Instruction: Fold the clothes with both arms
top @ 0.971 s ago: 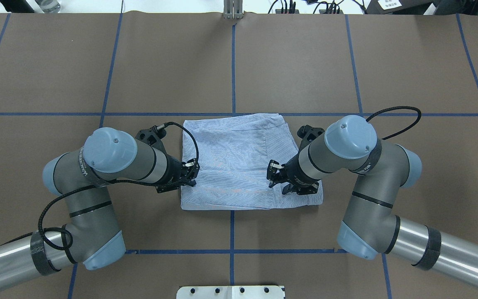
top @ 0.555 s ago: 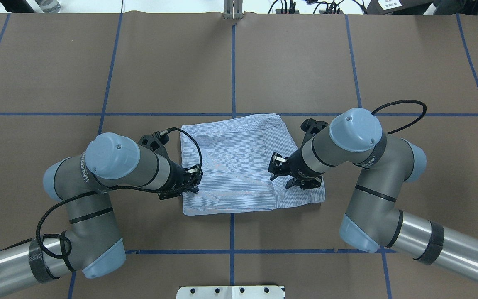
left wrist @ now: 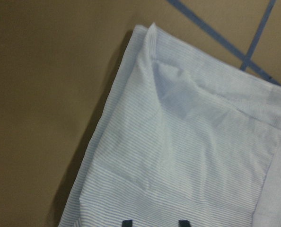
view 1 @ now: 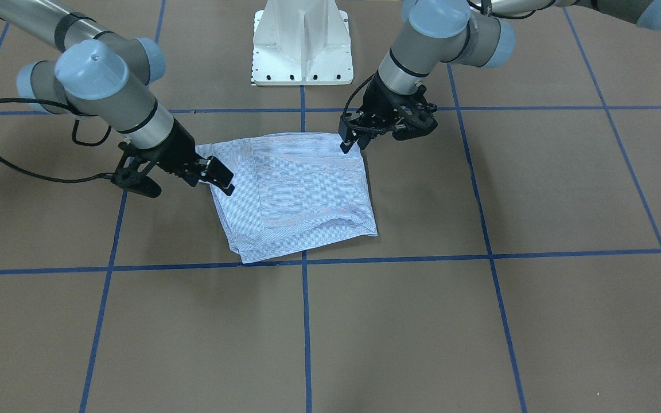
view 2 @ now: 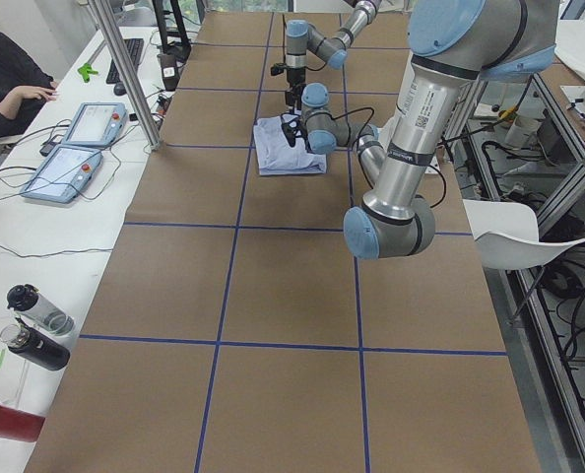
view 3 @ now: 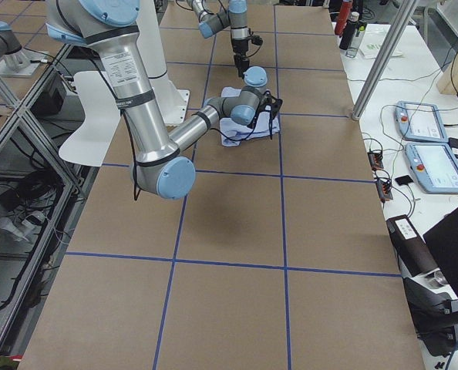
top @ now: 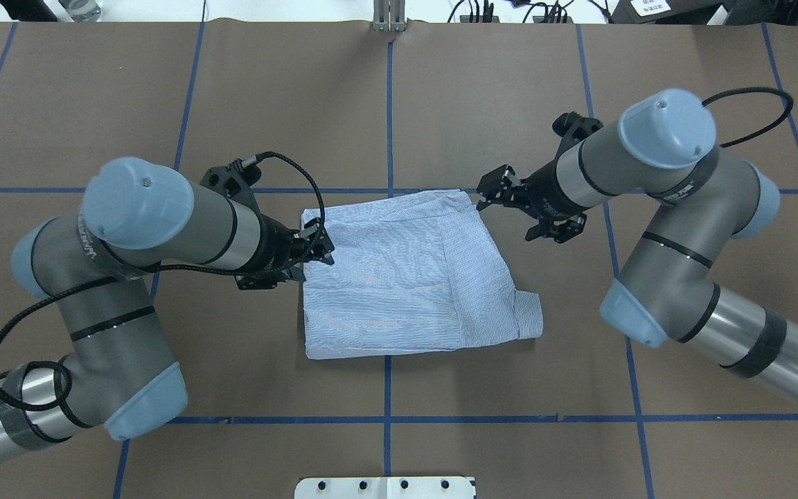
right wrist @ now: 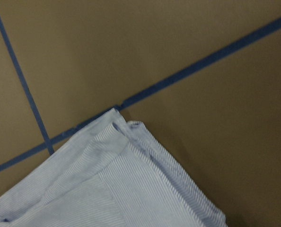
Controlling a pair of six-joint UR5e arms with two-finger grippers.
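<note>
- Shirt lies folded compactly on the desk; the folding looks nearly finished.
- Left gripper and right gripper: jaws apart, holding nothing.

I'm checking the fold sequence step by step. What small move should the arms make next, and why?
Probably draw both open grippers back, away from the folded shirt. The shirt lies flat, a rough rectangle, with neither gripper holding it; the right one hovers by its far right corner, which its wrist camera frames. The left gripper, open, hovers at the left edge.
</note>
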